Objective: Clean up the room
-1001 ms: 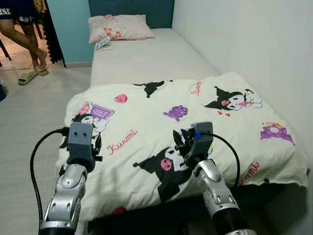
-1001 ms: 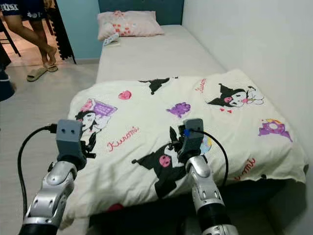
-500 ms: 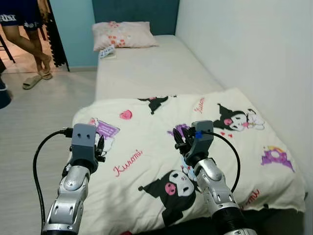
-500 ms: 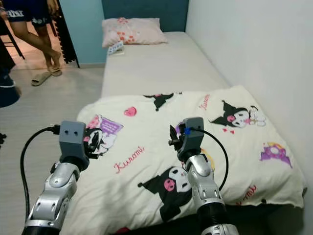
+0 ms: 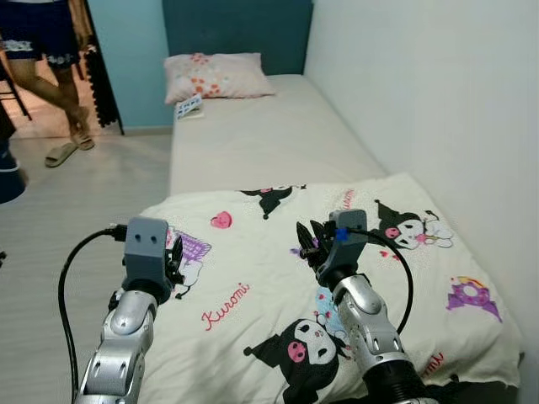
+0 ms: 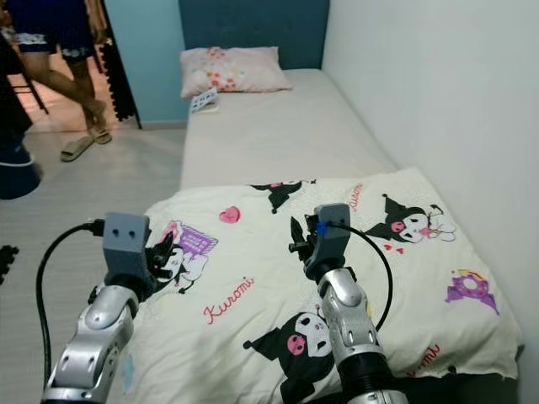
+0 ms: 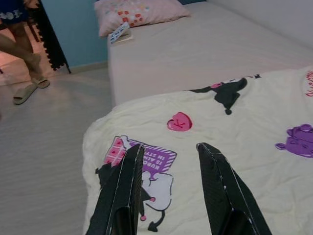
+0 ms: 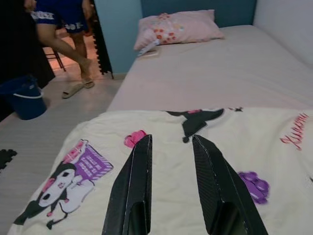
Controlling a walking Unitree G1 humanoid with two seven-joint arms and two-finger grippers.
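Note:
A cream blanket [image 5: 278,278] printed with black and purple cartoon figures covers the foot half of the bed; its near-left corner hangs over the mattress edge. My left gripper [image 7: 171,146] hovers above that left part, open with nothing between its fingers. The right gripper [image 8: 171,138] is raised over the blanket's middle, open as well and empty. In the eye views the left gripper [image 5: 175,261] and right gripper [image 5: 305,238] sit side by side well above the cloth.
Bare mattress [image 5: 253,135] runs to a pink flowered pillow [image 5: 217,76] with a small card [image 5: 189,106] beside it. A white wall borders the right. A person's legs [image 5: 50,76], a sandal [image 5: 61,154] and a blue bucket [image 8: 25,95] are on the left floor.
The whole view has shifted, so the camera moved: more of the far mattress and pillow shows. Both grippers sit much higher over the blanket and stay open. The person has stayed in about the same spot.

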